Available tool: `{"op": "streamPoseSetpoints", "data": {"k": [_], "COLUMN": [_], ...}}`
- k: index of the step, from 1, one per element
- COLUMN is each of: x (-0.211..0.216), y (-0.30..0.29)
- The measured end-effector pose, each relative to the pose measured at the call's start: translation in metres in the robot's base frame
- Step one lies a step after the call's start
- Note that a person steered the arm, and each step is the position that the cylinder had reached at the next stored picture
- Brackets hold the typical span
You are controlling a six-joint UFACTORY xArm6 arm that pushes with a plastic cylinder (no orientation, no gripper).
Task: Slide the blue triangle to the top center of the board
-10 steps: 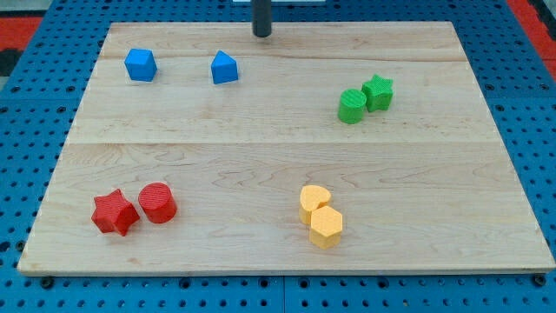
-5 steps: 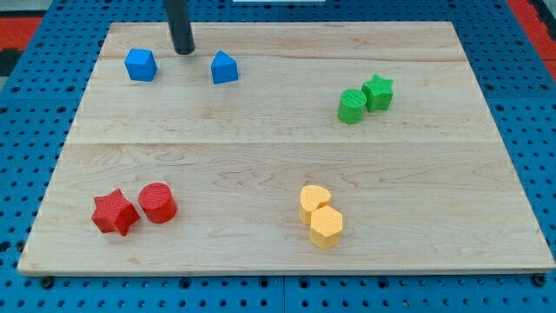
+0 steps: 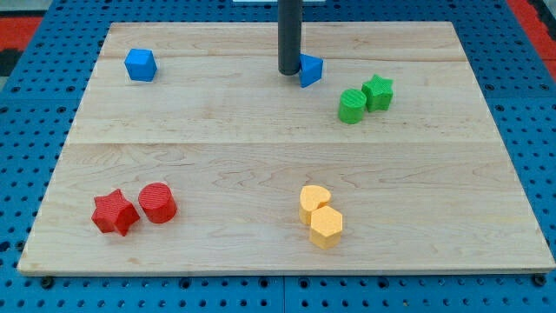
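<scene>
A pale wooden board (image 3: 261, 165) made of glued planks fills nearly the whole view, lying on a blue perforated base (image 3: 26, 174). Down from the top edge, near its middle, comes my straight dark rod, and my tip (image 3: 288, 72) rests on the wood just below that edge. There is no pincer here to be spread or pressed together, only the blunt rod end.

The small blue triangular block (image 3: 310, 69) sits at the top centre of the board, a touch toward the view's right, and it lies touching or all but touching the right side of my tip. So the block is directly on the view's right of my tip, level with it. Any further push from this side would, I judge, carry it rightward, away from centre; the placement already looks about done.

Toward the top left corner stands a blue cube-like block (image 3: 140, 64). Right of centre, to the right of the triangle and a little below it, a green cylinder (image 3: 352, 106) touches a green star (image 3: 378, 91). By the bottom left corner a red star (image 3: 115, 212) sits beside a red cylinder (image 3: 157, 203). Near the bottom edge's middle two yellow blocks (image 3: 320, 216) touch.
</scene>
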State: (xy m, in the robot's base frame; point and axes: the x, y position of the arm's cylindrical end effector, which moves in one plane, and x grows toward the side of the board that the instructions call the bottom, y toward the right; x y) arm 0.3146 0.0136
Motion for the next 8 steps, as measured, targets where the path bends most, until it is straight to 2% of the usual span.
{"op": "streamPoseSetpoints", "data": {"k": [1, 2, 3, 5, 6, 8], "x": [0.021, -0.001, -0.053, -0.054, -0.07, -0.098], "y": [0.024, 0.047, 0.045, 0.134, 0.14, 0.046]}}
